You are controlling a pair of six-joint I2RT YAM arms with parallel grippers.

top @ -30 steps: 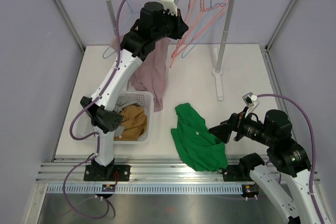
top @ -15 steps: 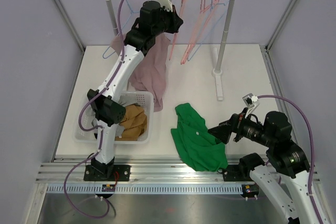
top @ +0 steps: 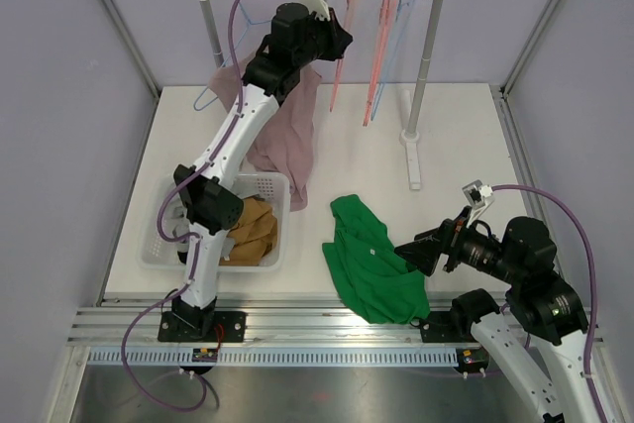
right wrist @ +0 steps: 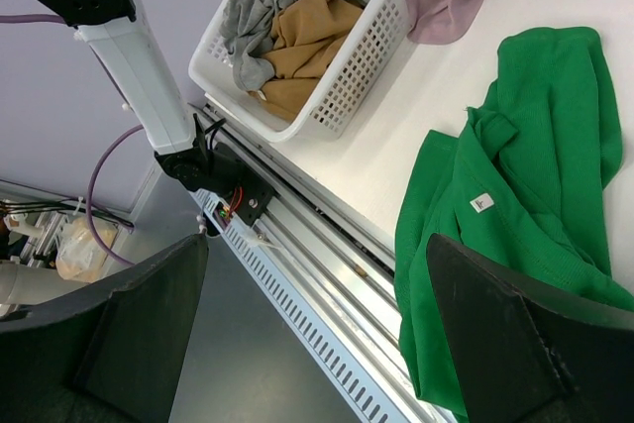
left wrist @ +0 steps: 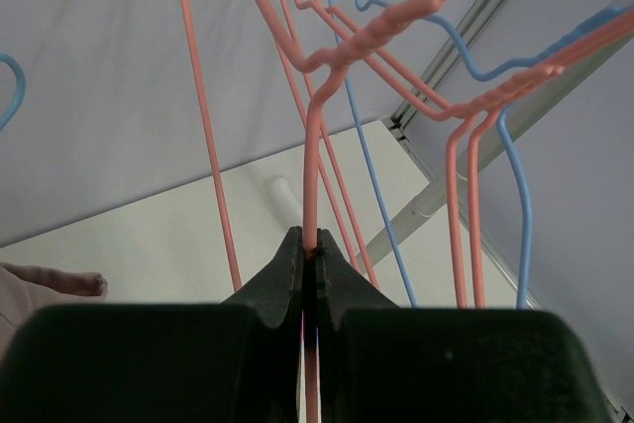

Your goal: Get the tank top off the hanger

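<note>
Left tool [left wrist: 309, 248] moved sideways, pinched tight on pink hanger [left wrist: 313, 165] wire, right tool [right wrist: 317, 279] spread wide

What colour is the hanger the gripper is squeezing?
The hanger is salmon pink, clearest in left wrist view.

My left arm [top: 233, 136] covers the top of the mauve cloth [top: 292, 138], probably the tank top, so what it hangs from is hidden from above, and the pink hanger [left wrist: 315, 146] in my left claw [left wrist: 310, 247] loses its hook past the wrist view's upper edge.
</note>
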